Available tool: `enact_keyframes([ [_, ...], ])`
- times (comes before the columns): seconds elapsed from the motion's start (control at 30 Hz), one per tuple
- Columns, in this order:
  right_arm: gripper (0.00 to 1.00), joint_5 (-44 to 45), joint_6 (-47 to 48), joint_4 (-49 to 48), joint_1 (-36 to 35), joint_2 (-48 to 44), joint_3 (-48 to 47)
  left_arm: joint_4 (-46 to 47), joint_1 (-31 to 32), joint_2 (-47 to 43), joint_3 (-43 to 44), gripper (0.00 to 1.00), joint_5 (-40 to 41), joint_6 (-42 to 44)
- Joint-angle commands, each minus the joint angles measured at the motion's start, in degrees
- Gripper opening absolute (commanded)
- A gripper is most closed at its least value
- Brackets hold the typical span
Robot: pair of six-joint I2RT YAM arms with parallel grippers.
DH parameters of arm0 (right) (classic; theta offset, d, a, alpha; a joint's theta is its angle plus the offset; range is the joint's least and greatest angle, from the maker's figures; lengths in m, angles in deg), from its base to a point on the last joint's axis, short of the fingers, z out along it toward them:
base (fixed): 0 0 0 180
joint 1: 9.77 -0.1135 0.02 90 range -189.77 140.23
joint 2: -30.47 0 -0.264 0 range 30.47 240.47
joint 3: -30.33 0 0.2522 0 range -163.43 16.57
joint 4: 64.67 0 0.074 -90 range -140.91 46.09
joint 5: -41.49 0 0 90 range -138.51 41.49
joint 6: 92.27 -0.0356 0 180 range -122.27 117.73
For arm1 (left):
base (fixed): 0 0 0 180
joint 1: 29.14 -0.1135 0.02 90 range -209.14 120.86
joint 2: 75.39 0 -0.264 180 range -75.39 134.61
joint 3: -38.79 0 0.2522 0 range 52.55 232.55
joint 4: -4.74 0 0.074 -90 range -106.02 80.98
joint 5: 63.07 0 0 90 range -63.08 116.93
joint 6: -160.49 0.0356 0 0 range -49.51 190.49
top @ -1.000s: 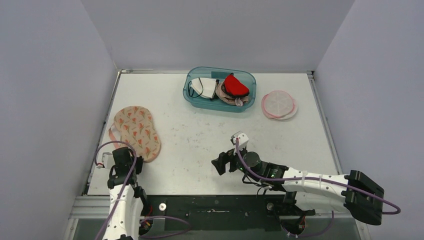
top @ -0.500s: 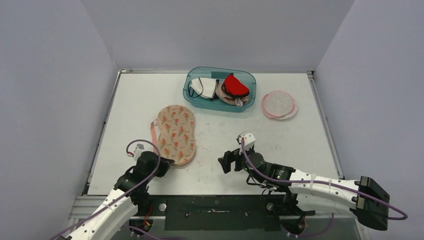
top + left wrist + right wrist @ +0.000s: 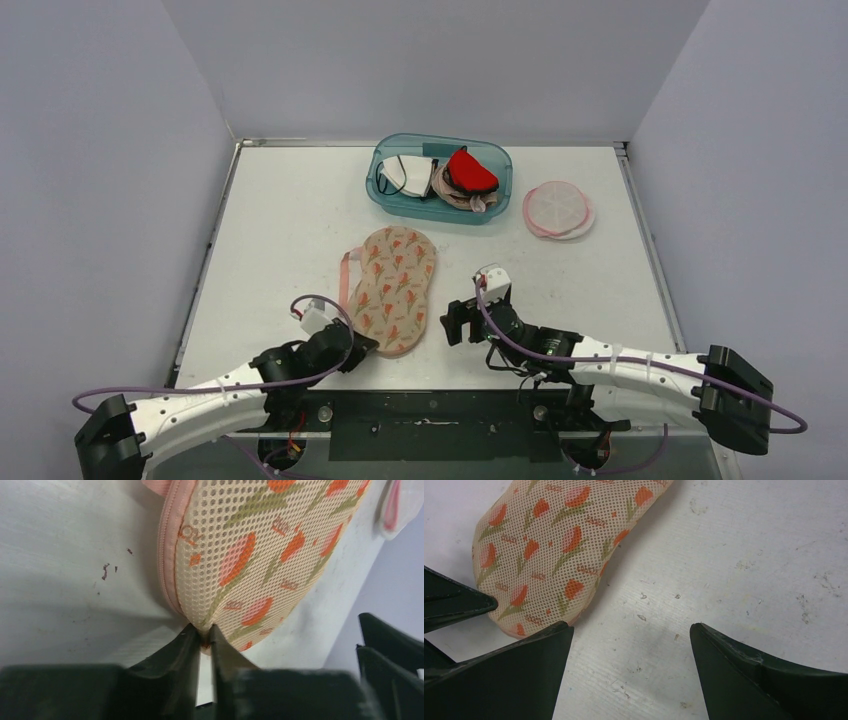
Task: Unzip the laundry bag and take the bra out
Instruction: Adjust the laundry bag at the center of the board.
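Observation:
The laundry bag [image 3: 395, 285] is a beige mesh pouch with an orange tulip print and a pink zipper edge, lying zipped on the white table near the front middle. My left gripper [image 3: 362, 345] is shut on its near rim; the left wrist view shows the mesh [image 3: 250, 545] pinched between the fingers [image 3: 180, 650]. My right gripper [image 3: 452, 325] is open and empty, just right of the bag, over bare table. The bag also shows in the right wrist view [image 3: 559, 550]. The bra inside is hidden.
A teal bin [image 3: 385, 185] with white, red and beige garments stands at the back middle. A round pink-rimmed mesh pouch [image 3: 558, 209] lies to its right. Grey walls enclose the table on three sides.
My left gripper has dragged the laundry bag from the left side of the table rightward to the front middle. My right gripper has stayed open and shifted only slightly.

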Motion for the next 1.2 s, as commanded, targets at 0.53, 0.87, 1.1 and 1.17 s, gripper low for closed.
enact_keyframes([
  [0.53,0.9,-7.3,-4.38,-2.38,-0.29,-2.01,1.13,-11.12,-5.62,1.12,24.54,0.74,16.4,37.52],
  [0.87,0.89,-6.85,-4.81,-1.17,-0.69,-6.21,3.21,12.31,-30.99,9.88,14.89,0.85,-11.97,47.18],
  [1.1,0.89,-6.07,-5.61,-0.44,-1.05,-9.32,4.56,24.23,-30.87,21.3,12.8,0.84,-15.39,45.21],
  [1.17,0.89,-5.42,-5.71,0.65,-1.34,-10.91,4.56,27.1,-30.25,23.18,10.86,0.81,-16.94,43.66],
])
